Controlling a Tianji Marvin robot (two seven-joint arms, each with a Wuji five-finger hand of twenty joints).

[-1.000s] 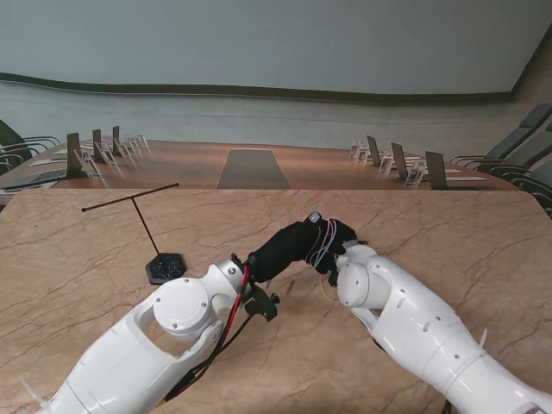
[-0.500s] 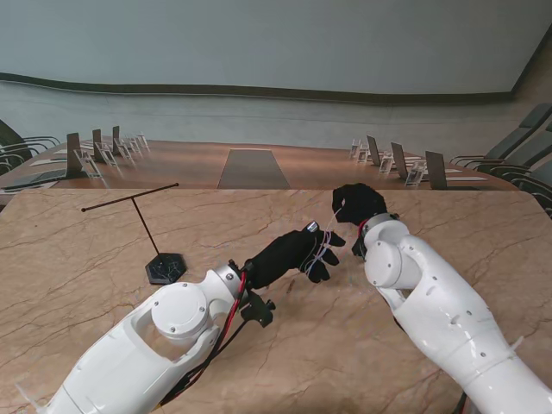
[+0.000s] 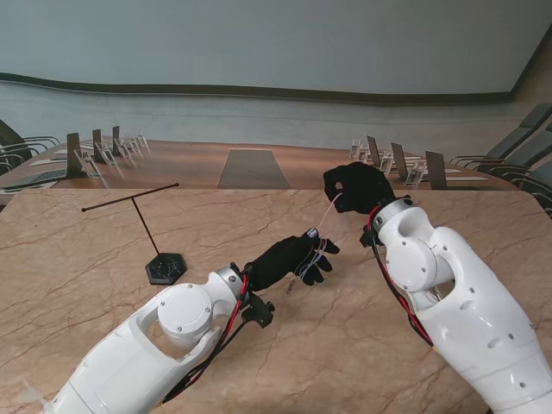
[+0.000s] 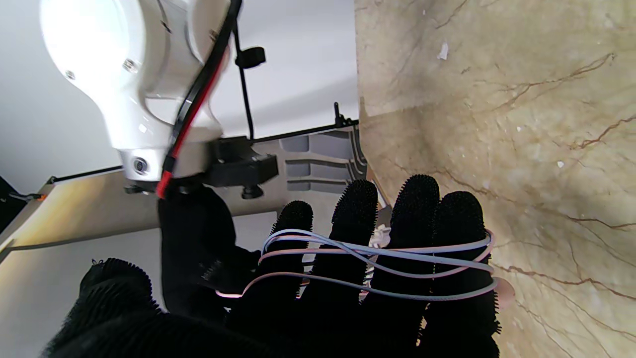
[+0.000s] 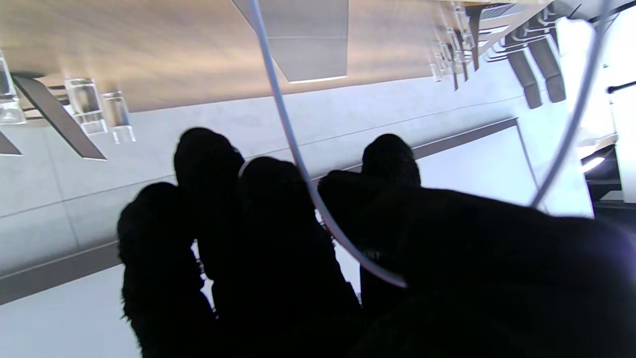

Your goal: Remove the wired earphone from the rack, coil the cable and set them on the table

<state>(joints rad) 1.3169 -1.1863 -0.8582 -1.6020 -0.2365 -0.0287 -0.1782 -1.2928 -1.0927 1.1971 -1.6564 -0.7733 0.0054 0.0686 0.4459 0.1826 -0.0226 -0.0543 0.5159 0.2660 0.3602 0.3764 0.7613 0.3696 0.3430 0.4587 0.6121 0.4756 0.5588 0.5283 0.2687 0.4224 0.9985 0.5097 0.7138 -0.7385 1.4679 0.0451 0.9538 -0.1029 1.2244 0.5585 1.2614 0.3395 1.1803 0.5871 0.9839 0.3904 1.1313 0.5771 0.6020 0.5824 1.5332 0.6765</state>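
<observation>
Coiling: earphone cable (image 4: 377, 271) looped around my left hand (image 3: 297, 255) fingers; right hand (image 3: 355, 186) pinches the strand. Keep tension even, lay next turn beside last.

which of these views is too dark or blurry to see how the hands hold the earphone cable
Right wrist view: the right hand is a backlit black silhouette, the cable soft but visible; left wrist view: sharp, loops lie across the left hand fingers; stand view: evenly lit, cable thin.
</observation>
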